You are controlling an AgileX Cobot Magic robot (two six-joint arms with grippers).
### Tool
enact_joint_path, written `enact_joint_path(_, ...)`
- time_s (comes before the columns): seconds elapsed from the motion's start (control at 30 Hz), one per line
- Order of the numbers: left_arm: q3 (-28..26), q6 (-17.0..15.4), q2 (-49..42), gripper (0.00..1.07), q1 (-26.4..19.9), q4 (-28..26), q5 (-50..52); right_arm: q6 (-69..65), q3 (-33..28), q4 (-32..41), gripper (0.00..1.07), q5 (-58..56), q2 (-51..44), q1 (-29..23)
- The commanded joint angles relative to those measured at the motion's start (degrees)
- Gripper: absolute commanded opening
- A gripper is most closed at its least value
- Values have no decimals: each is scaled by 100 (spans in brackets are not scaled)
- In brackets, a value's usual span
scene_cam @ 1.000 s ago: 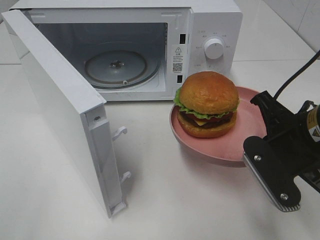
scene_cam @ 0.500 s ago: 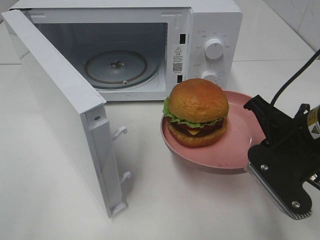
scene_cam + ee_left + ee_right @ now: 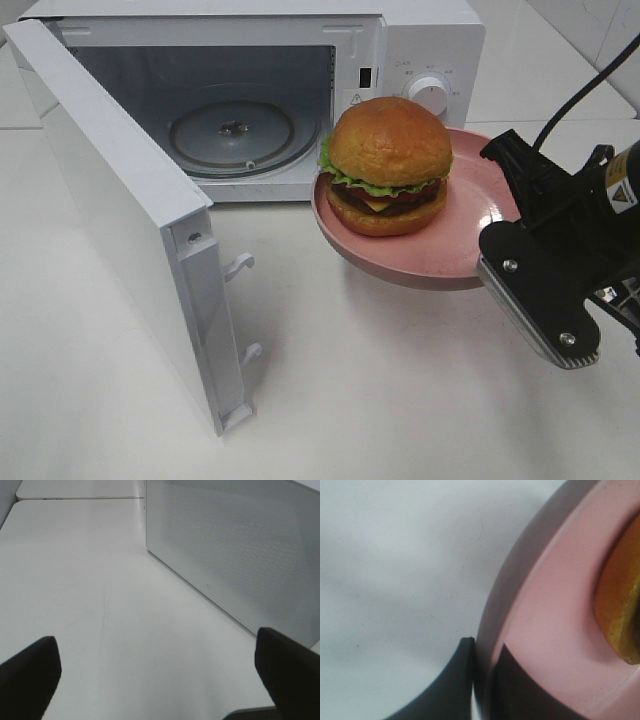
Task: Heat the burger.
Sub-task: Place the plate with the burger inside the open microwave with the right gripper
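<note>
White desk [image 3: 380, 410]: burger [image 3: 390, 140] outside the open microwave [image 3: 430, 40] near its control panel.
My right hand [image 3: 485, 680] pinches its plate [image 3: 470, 250]; left hand [image 3: 160, 675] gapes empty.

The white table [image 3: 400, 410] bears a white microwave [image 3: 425, 45], its door [image 3: 120, 210] open.

Black end effector [image 3: 505, 180], silver screws [image 3: 509, 266], black cable [image 3: 585, 95], yellow label [image 3: 622, 188]

High camera overlooks microwave [image 3: 425, 50] and plate [image 3: 470, 250]; wrist cameras look past their fingers [image 3: 30, 675]: left at microwave, right close on plate.
</note>
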State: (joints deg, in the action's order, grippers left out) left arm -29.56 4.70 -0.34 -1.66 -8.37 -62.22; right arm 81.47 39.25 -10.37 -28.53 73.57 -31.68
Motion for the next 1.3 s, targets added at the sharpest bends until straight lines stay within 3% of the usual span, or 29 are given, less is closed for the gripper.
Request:
enact_joint_path(0.03, 0, -46, -80, 98, 34, -11, 74, 92, 189, 235, 0, 132, 17, 17)
enact_joint_path(0.6, 0, -46, -80, 98, 34, -11, 74, 298, 613, 361, 0, 281, 361, -407)
enact_joint_path(1.3, 0, -46, -80, 98, 34, -11, 74, 275, 2177, 693, 0, -80, 1931, -453)
